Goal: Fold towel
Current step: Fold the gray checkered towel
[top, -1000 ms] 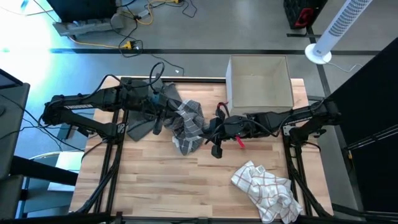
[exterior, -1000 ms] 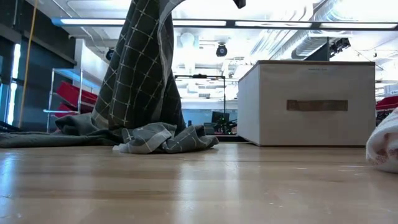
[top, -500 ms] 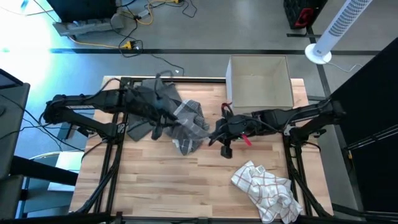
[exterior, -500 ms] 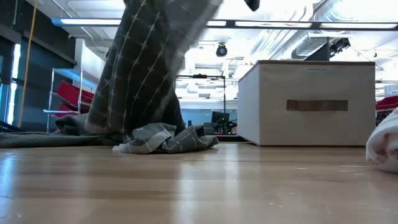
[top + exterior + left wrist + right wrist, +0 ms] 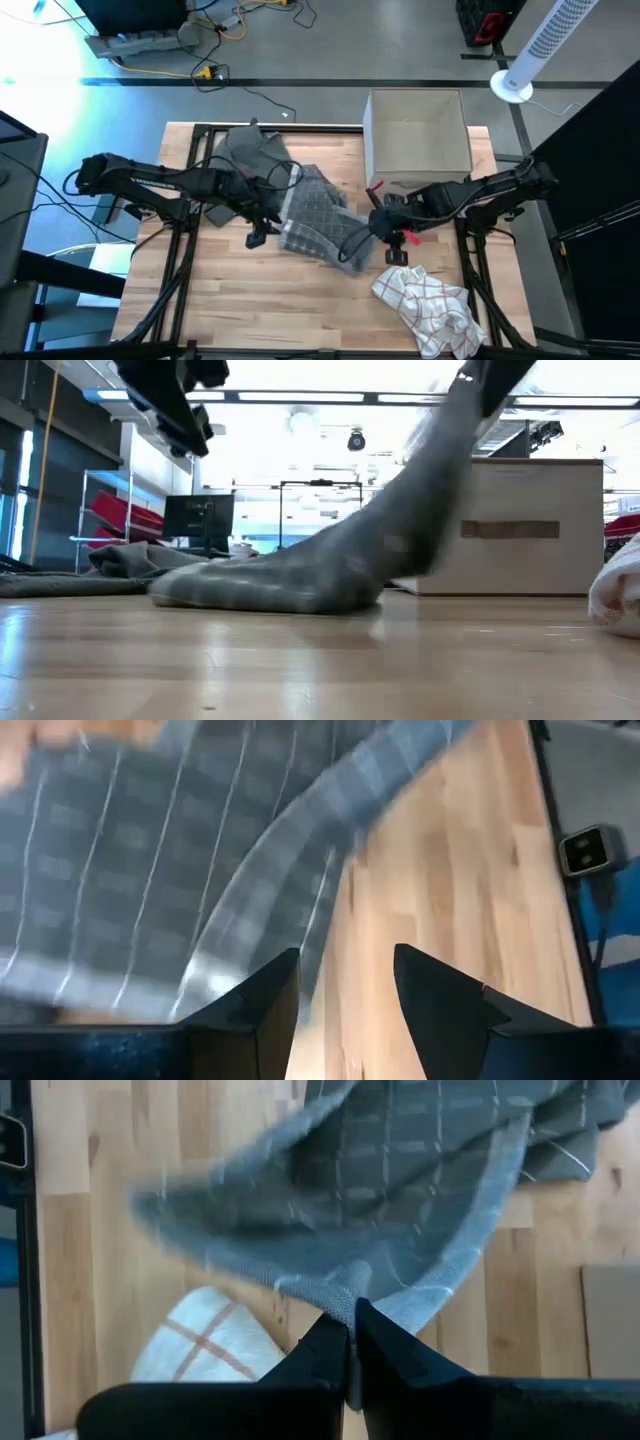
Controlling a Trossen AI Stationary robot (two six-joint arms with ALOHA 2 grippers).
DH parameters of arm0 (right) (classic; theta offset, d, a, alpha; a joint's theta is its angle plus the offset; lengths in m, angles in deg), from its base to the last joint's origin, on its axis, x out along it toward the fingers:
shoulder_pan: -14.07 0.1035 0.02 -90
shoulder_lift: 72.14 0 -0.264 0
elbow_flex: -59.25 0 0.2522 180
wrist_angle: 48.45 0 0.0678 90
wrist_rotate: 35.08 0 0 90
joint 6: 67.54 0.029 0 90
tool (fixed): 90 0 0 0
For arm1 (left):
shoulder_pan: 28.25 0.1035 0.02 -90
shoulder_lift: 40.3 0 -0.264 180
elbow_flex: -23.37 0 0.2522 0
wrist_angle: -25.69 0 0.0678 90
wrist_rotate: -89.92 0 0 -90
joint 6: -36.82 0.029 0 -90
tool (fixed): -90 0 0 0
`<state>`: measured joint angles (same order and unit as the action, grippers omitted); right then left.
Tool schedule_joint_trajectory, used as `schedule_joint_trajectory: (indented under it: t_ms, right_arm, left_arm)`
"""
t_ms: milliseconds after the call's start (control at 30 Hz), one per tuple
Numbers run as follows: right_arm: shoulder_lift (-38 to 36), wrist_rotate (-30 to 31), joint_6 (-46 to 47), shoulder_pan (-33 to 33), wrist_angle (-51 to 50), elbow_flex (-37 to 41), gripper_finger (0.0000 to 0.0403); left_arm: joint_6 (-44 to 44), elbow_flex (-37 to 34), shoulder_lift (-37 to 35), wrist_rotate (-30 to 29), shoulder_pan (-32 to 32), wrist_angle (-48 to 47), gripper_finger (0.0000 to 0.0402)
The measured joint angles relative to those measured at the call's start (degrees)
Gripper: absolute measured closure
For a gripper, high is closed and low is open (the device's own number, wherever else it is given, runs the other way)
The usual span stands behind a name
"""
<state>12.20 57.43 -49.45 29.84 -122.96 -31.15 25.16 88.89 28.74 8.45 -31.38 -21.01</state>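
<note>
1. The dark grey towel with thin white check lines (image 5: 318, 215) lies stretched across the wooden slatted table (image 5: 300, 300), left of the square beige box (image 5: 417, 135).
2. The right gripper (image 5: 385, 228), just in front of the box, has its fingers pressed together on a corner of the towel (image 5: 345, 1285), lifting that edge off the table.
3. The left gripper (image 5: 345, 995) hovers at the left part of the towel, far from the box, with its fingers spread and nothing between them.
4. A crumpled white cloth with orange-brown check lines (image 5: 430, 305) lies on the table in front of the box, near the right gripper.
</note>
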Motion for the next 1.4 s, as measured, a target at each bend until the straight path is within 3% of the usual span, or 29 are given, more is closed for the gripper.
schedule_joint_trajectory:
  t_ms: [167, 400, 567, 933, 1267, 1400]
  right_arm:
    - [0.1, 0.4, 0.1, 0.6, 1.5, 0.0, 0.0403]
    - [0.1, 1.4, -0.1, 0.0, 3.9, 0.0, 0.0403]
    - [0.1, 1.5, -0.1, 0.0, 5.2, 0.0, 0.0403]
    - [0.1, 1.5, 1.5, 0.0, 5.8, 0.0, 0.0403]
    - [0.1, 2.7, 1.1, 0.0, 5.8, 0.0, 0.0403]
    - [0.1, 3.3, 1.0, 0.0, 5.8, 0.0, 0.0403]
  left_arm:
    - [-1.6, -4.1, 0.0, 1.2, 0.0, 11.2, 0.0245]
    - [4.1, -6.9, 2.3, 1.1, -0.1, 17.9, 0.0245]
    - [5.7, -7.0, 7.0, -3.8, 2.5, 18.2, 0.0245]
    - [11.9, -7.0, 19.0, 0.9, 7.3, 21.8, 0.0245]
    - [11.2, -7.0, 21.0, 1.8, 6.7, 21.0, 0.0246]
    - [10.3, -7.0, 21.0, 0.8, 6.7, 20.8, 0.0279]
